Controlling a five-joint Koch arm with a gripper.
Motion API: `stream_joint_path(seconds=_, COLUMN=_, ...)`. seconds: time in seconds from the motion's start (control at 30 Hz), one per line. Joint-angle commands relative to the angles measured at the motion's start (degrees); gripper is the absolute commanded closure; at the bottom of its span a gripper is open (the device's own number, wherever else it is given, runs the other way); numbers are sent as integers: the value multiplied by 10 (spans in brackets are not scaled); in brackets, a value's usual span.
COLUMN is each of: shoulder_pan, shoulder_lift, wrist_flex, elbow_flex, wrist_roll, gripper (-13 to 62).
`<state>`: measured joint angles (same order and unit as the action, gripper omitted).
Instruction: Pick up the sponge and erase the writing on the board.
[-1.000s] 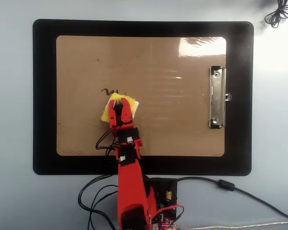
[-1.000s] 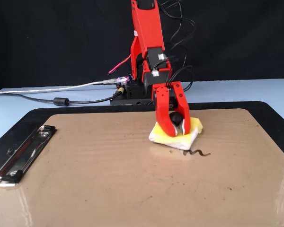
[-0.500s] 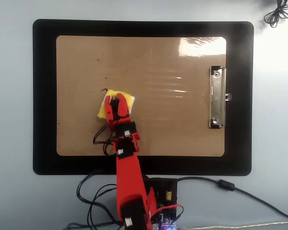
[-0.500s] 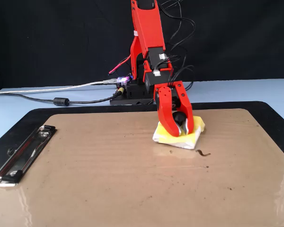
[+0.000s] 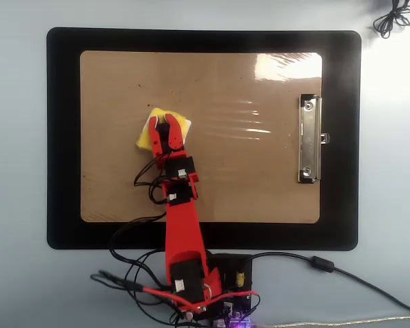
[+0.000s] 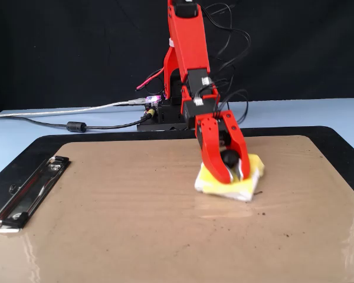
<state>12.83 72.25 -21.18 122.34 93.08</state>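
Observation:
The tan board [image 5: 260, 178] lies on a black mat and fills most of both views [image 6: 106, 206]. The yellow sponge [image 5: 144, 137] sits on the board left of centre in the overhead view, and right of centre in the fixed view [image 6: 249, 181]. My red gripper [image 5: 166, 124] reaches down onto it. In the fixed view the gripper [image 6: 230, 169] has its jaws closed around the black dot on the sponge's top, pressing the sponge against the board. No writing shows on the board, only a few tiny dark specks.
The silver clip [image 5: 309, 139] is at the board's right end in the overhead view, at the left in the fixed view [image 6: 29, 191]. The black mat [image 5: 65, 137] borders the board. The arm's base and cables [image 5: 191, 280] stand at the near edge.

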Motion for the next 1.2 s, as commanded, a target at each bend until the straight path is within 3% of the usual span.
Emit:
stream_joint_path(seconds=0.0, shoulder_pan=-12, shoulder_lift=1, wrist_flex=-8, elbow_flex=7, wrist_roll=6, gripper=574)
stream_joint_path(seconds=0.2, shoulder_pan=-11, shoulder_lift=195, wrist_flex=-7, elbow_flex=200, wrist_roll=5, gripper=574)
stream_joint_path(seconds=0.4, shoulder_pan=4, shoulder_lift=-42, wrist_flex=-33, elbow_flex=-13, wrist_roll=7, gripper=574)
stream_joint_path(seconds=0.63, shoulder_pan=120, shoulder_lift=47, wrist_flex=-33, elbow_flex=89, wrist_roll=60, gripper=574)
stream_joint_path(seconds=0.8, shoulder_pan=147, shoulder_lift=-69, wrist_flex=3, elbow_flex=-89, wrist_roll=42, gripper=574)
stream_joint_path(seconds=1.03, shoulder_pan=145, shoulder_lift=194, wrist_flex=61, elbow_flex=161, wrist_roll=31, gripper=574)
stream_joint_path(seconds=1.1, shoulder_pan=148, shoulder_lift=178, wrist_flex=58, elbow_flex=135, wrist_roll=18, gripper=574)
stream_joint_path(seconds=1.17, shoulder_pan=147, shoulder_lift=87, wrist_flex=58, elbow_flex=43, wrist_roll=17, gripper=574)
